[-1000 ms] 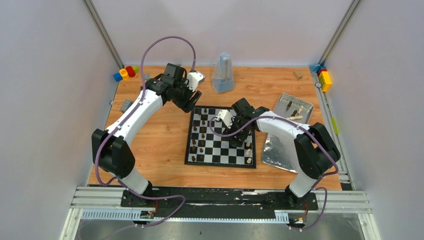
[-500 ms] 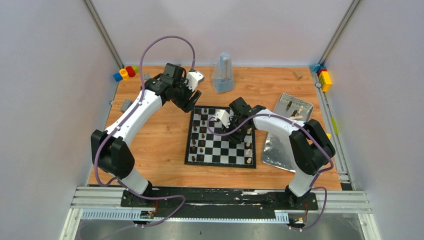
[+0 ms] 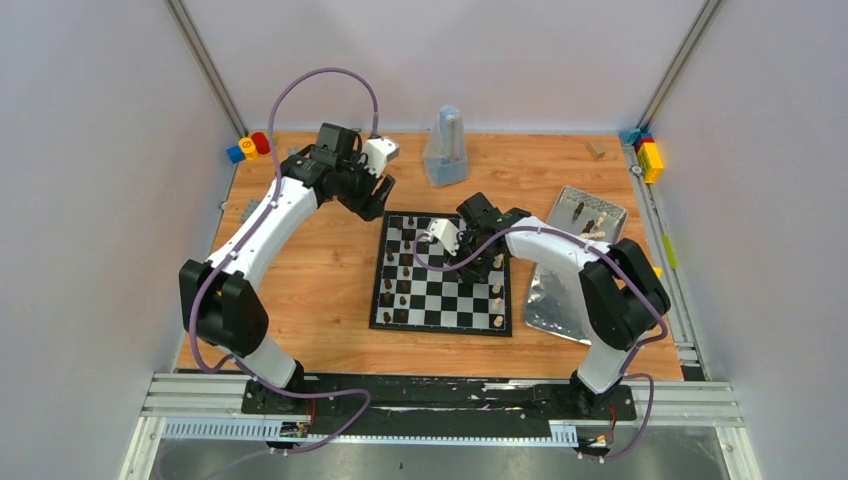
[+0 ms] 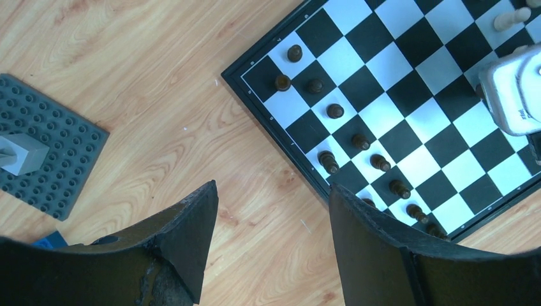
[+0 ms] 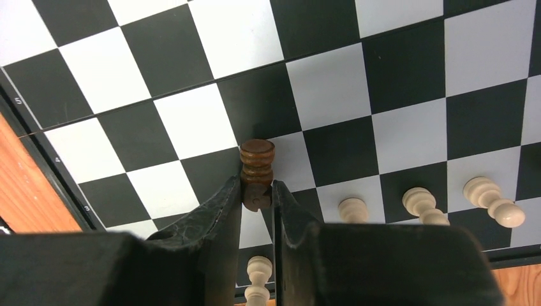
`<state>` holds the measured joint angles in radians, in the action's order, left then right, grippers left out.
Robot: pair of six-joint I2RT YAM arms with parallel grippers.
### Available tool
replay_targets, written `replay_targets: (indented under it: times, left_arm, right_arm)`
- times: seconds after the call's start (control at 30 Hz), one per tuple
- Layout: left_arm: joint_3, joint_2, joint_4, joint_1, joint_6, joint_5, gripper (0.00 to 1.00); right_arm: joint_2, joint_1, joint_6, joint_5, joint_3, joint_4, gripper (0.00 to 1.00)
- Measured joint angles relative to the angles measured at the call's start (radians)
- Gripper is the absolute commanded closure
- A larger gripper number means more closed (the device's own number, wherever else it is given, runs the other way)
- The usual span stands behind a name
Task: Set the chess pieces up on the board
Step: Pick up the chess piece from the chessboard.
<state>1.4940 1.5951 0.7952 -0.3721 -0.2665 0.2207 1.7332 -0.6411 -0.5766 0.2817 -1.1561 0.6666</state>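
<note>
Our right end effector (image 5: 256, 194) pinches one dark brown chess piece (image 5: 257, 162) near the right edge of the board (image 5: 191, 121), four cream pieces (image 5: 353, 209) just beside it; our left end effector (image 4: 271, 204) hangs wide above the tabletop (image 4: 159, 127), left of the board

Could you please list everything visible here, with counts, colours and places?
board: one, black-and-white, centre.
dark pieces: about ten, board's left columns.
trays: two, silver, right of board.
pale pieces: several, cream, board's right edge and one tray.
brown piece: one, in right gripper.
baseplate: one, grey, left of board.
toy blocks: several, colourful, back corners.
tapered object: one, pale grey, behind board.
left gripper: one, black, open beside board's corner.
right gripper: one, black, shut on brown piece.
</note>
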Motion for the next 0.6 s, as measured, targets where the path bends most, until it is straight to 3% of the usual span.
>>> replay_targets:
  times: [0.3,0.6]
  left_arm:
    - [-0.03,0.002,-0.042,0.13,0.105,0.266,0.3]
    - [-0.037,0.121,-0.105,0.116,0.309,0.708,0.27]
  right_arm:
    - [-0.047,0.0,-0.001,0.074,-0.056,0.018,1.0]
    - [-0.127,0.003,0.036,0.163,-0.148,-0.031,1.0]
